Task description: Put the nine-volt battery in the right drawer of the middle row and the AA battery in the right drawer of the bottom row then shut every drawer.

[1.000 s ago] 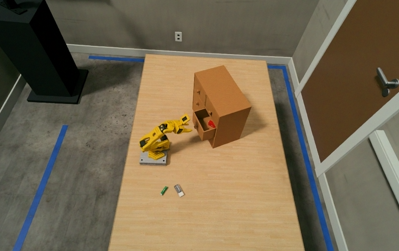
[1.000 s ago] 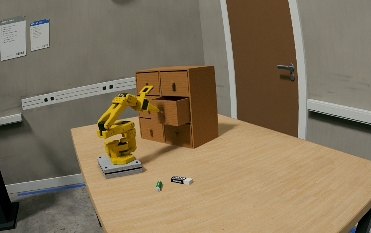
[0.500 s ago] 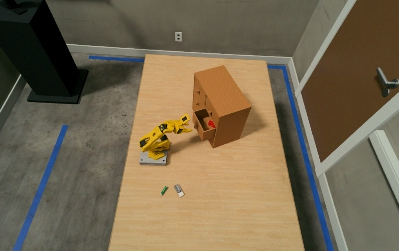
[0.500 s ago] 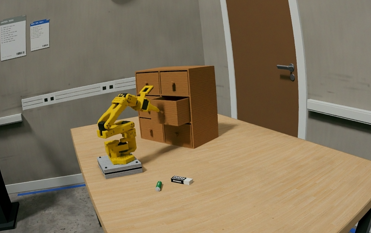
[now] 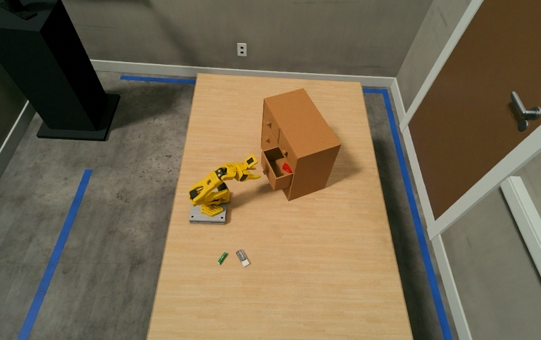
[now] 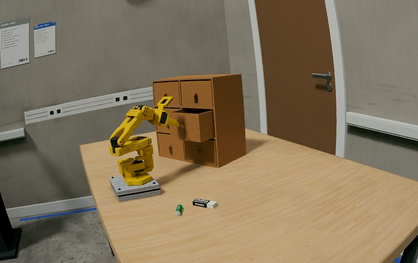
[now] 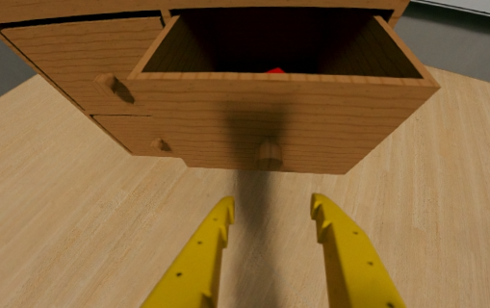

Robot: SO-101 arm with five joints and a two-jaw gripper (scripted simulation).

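Note:
The brown chest (image 5: pixel 302 122) (image 6: pixel 228 114) stands on the table (image 5: pixel 306 261) (image 6: pixel 302 196). Its middle-row right drawer (image 5: pixel 279 182) (image 6: pixel 197 125) (image 7: pixel 279 115) is pulled partly out. A red object (image 5: pixel 286 168) (image 7: pixel 275 70) lies inside it, mostly hidden by the drawer front. My gripper (image 5: pixel 256 175) (image 6: pixel 177 123) (image 7: pixel 271 207) is open a little and empty, just in front of that drawer's knob (image 7: pixel 269 155), not touching it. The green AA battery (image 5: pixel 221 257) (image 6: pixel 178 209) lies on the table near the front, far from the gripper. The other drawers are shut.
A white eraser with a black sleeve (image 5: pixel 242 257) (image 6: pixel 205 203) lies beside the AA battery. The arm's grey base (image 5: pixel 207 215) (image 6: pixel 134 192) sits near the table's left edge. A black pedestal (image 5: pixel 44 63) stands on the floor beyond the table.

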